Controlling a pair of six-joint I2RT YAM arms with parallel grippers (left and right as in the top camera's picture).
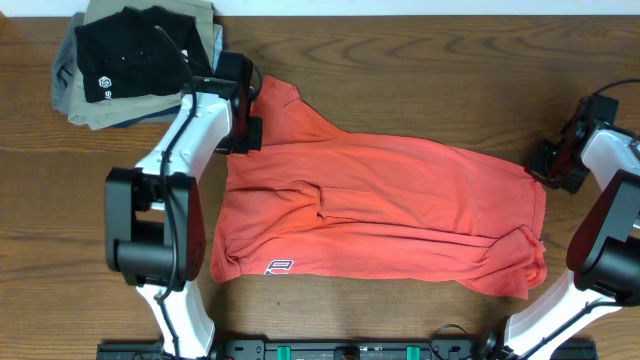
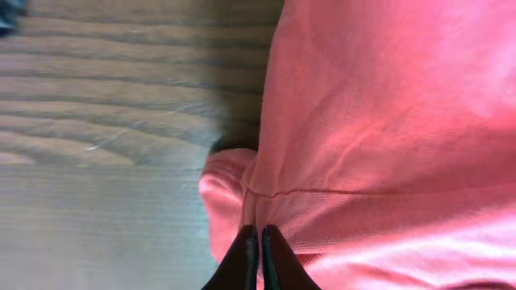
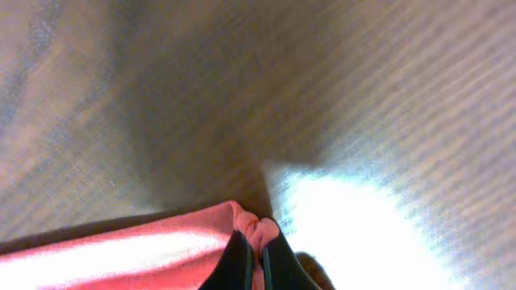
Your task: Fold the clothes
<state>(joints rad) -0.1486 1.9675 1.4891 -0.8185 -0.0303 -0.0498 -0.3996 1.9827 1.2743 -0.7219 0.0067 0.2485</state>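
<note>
The red shirt (image 1: 380, 210) lies spread across the middle of the table (image 1: 400, 60), wide from side to side. It is not flat: long creases run along it, and one layer is already turned over near the front edge, where a small white print (image 1: 279, 267) shows. It looks to me like an early step of the folding, with the cloth held at two ends so that it can be pulled smooth or lifted over.

The left gripper (image 1: 248, 125) stands at the far left corner of the shirt. In the left wrist view its two fingers are pressed together on the cloth (image 2: 259, 229), just beside a stitched seam, and the rolled edge of the shirt bulges out next to the fingertips. The grip is at the very edge, I think because a corner gives control of the whole side.

The right gripper (image 1: 548, 165) is at the opposite end, at the right border of the shirt. Its fingers are also closed (image 3: 256, 238), with a little bunch of red cloth squeezed between them; beyond the fingertips there is only bare wood. This hold is thin, so the cloth could slip out if it is pulled hard.

Behind the left gripper, well apart from the shirt, a pile of folded clothes (image 1: 130, 60) sits at the table corner, probably pieces already finished.
</note>
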